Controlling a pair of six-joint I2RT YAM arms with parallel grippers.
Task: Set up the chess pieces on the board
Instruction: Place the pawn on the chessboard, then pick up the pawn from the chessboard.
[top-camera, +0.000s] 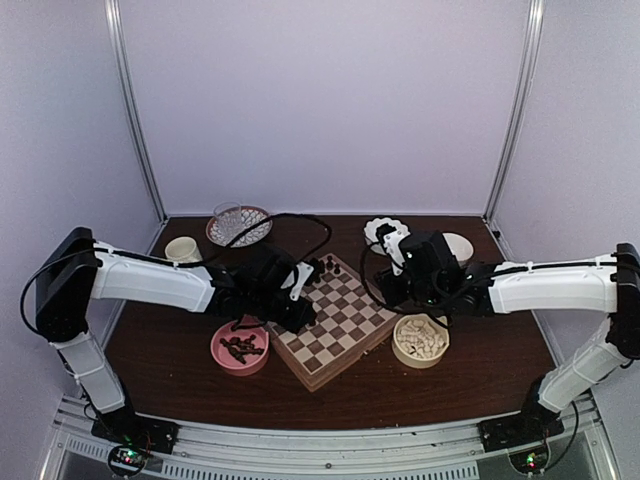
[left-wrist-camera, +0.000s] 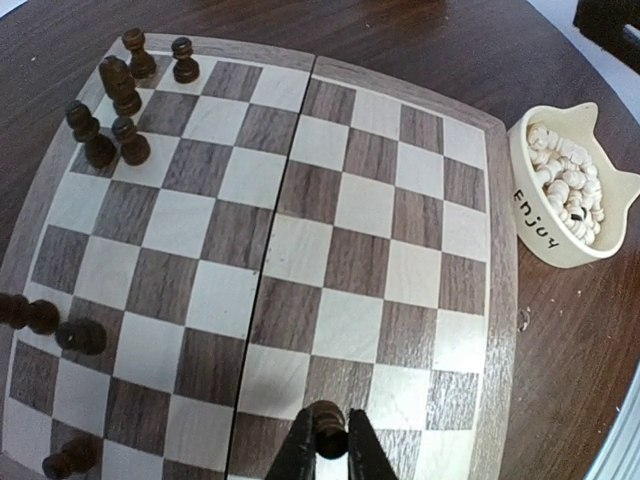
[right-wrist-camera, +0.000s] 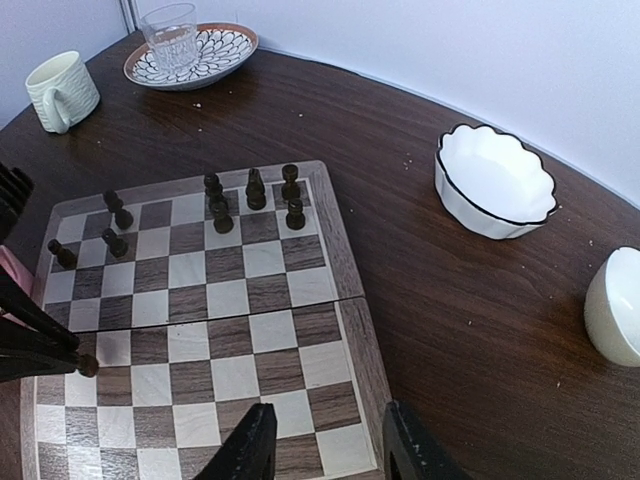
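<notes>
Left gripper (left-wrist-camera: 331, 447) pinching dark chess piece (left-wrist-camera: 327, 416), over board (left-wrist-camera: 340, 262)

Pretty sure this is a robot lab test booth: plain pale walls (top-camera: 320, 100) and metal posts (top-camera: 135, 110) well beyond the left gripper (top-camera: 303, 318), metal rail (top-camera: 320, 435) on the near side of the table.

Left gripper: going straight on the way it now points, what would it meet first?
The left gripper, fingers shut on a dark chess piece, points down at the board. The piece would probably touch a bare square first; no other piece seems in line, though depth is unclear.
</notes>
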